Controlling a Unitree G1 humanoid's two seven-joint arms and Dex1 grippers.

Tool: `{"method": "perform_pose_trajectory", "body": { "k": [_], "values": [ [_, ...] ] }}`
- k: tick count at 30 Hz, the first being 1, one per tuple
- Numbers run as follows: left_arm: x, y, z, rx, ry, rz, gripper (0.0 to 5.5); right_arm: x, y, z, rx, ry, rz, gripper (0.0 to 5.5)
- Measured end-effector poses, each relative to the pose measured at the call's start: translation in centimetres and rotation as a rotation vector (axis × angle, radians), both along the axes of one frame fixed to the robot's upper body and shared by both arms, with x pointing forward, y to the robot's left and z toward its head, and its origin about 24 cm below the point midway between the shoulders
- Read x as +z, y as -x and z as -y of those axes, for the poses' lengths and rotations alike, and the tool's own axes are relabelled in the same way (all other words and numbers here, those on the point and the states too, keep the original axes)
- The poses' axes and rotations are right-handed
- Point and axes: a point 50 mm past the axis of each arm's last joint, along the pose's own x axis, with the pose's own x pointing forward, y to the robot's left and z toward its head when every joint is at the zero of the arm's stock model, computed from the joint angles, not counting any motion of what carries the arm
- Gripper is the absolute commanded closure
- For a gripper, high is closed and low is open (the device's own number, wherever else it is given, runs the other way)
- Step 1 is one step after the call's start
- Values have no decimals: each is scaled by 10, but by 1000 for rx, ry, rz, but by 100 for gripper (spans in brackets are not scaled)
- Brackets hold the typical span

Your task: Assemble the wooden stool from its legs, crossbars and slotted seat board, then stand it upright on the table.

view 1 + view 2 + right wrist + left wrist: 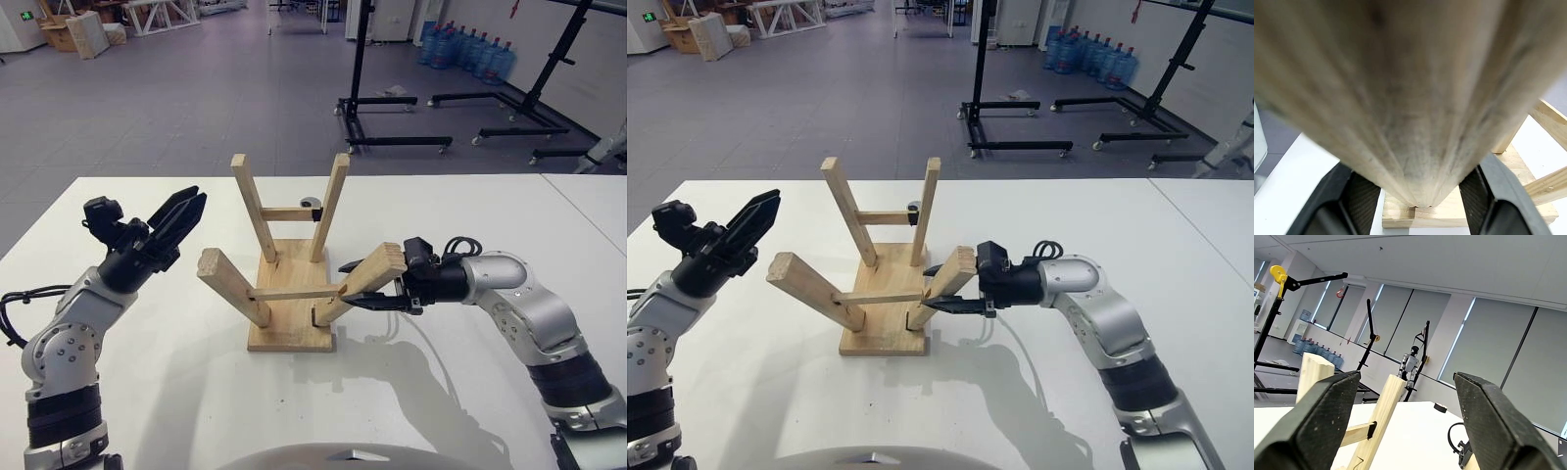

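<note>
white table (470, 215) carries the stool (289, 266) upside down, about mid-surface. seat board (294, 338) lies flat, four legs (253, 208) point up. far pair and near pair both splayed outward, a crossbar (294, 292) joining each pair. right gripper (355, 284) clamped on near right leg (384, 264). left gripper (194, 201) spread open in the air toward the left edge, clear of the stool.

We see the stool (291, 333) in pale bare wood, matt, its grain showing; the table (460, 206) is white, smooth, faintly glossy; the left gripper (198, 195) and right gripper (345, 284) carry black, matt, finely textured pads (1364, 201).
</note>
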Motion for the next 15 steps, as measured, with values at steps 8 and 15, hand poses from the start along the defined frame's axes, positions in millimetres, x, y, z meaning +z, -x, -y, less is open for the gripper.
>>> {"method": "perform_pose_trajectory", "body": {
  "k": [8,15],
  "values": [
    [-1,3,23,-60,-55,-7,202,0,-1,-3,17,9,2,346],
    [-3,3,32,-67,-69,-4,202,-2,-4,-8,29,31,2,346]
  ]
}}
